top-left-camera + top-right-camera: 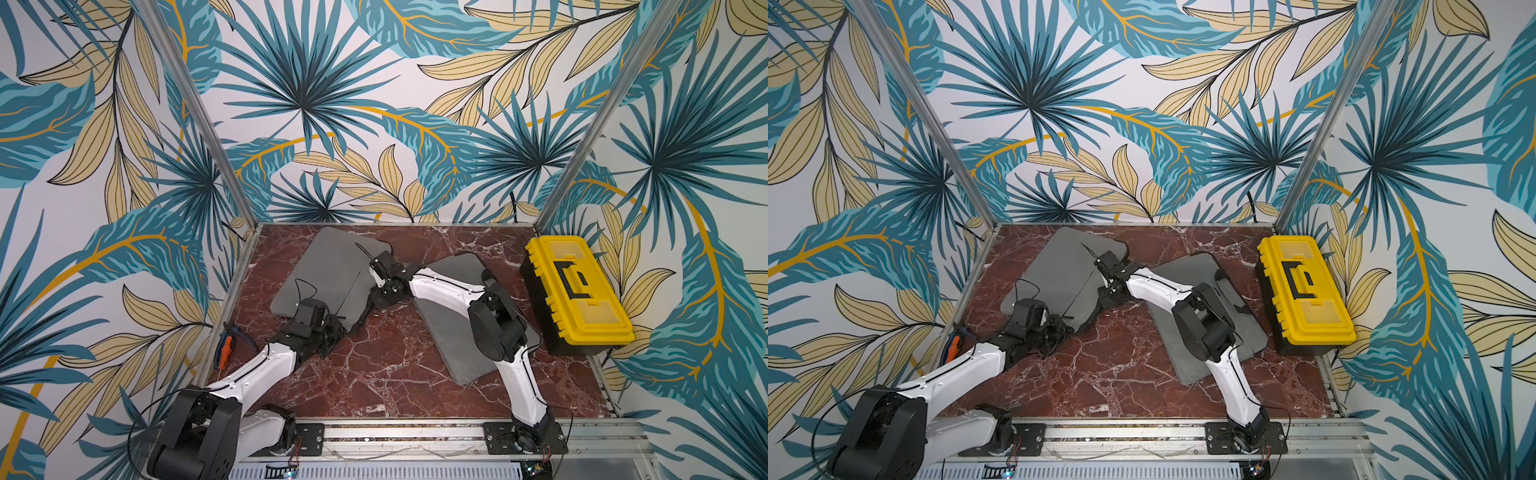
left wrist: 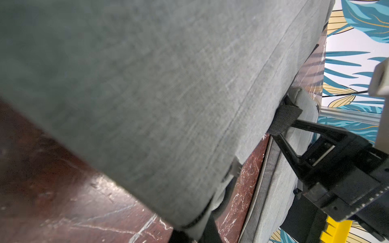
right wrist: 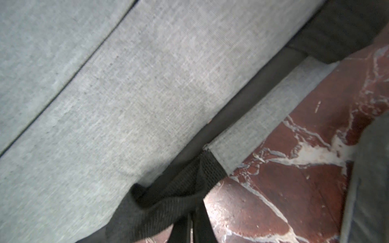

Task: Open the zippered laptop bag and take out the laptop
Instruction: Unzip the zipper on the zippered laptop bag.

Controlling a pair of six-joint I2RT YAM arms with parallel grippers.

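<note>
The grey fabric laptop bag (image 1: 328,270) (image 1: 1059,270) lies at the back left of the marbled table, its near corner raised. My left gripper (image 1: 332,332) (image 1: 1059,332) is shut on that near corner; in the left wrist view the bag (image 2: 147,84) fills the frame above the fingers (image 2: 195,233). My right gripper (image 1: 376,293) (image 1: 1106,293) (image 2: 282,126) is shut on a black webbing strap (image 3: 179,202) (image 2: 285,117) on the bag's right edge. A dark gap shows along that edge in the right wrist view. The laptop is out of view.
A second grey padded sleeve (image 1: 449,340) (image 1: 1177,357) with black straps lies under my right arm. A yellow and black toolbox (image 1: 577,291) (image 1: 1304,291) stands at the right edge. An orange-handled tool (image 1: 224,347) (image 1: 955,345) rests at the left edge.
</note>
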